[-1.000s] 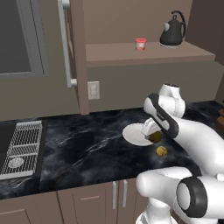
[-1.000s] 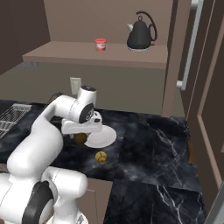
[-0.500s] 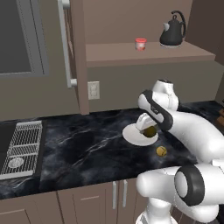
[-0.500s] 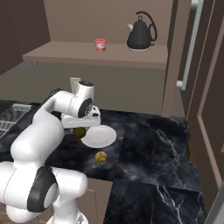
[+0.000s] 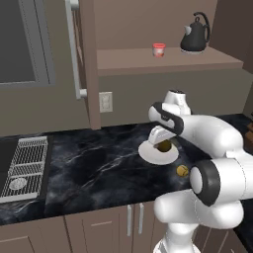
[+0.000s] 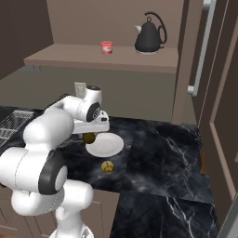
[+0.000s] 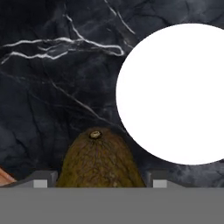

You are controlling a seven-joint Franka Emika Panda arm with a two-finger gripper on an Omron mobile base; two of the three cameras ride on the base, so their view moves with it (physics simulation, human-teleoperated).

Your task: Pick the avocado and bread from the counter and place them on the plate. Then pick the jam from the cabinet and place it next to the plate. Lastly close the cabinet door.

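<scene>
Tool [image 7: 100, 183] clamped on avocado [image 7: 100, 160], beside white plate [image 7: 177, 92]; bread [image 5: 182, 171] on counter [image 5: 99, 163].

Kitchen, rendered. Countertop [image 5: 99, 163]: black marble, white veining. Base cabinets [image 5: 99, 230]: taupe, slim bar handles. Back wall [image 5: 44, 106]: brown-grey; white outlet plate [image 5: 105, 102] above counter. Open shelf [image 5: 168, 58]: brown, holding black kettle [image 5: 195, 33]. Tall cabinet door [image 5: 81, 49]: long metal handle. Grated metal rack [image 5: 24, 165] at counter's left end. Tall brown panel [image 6: 223, 116] at right.
</scene>
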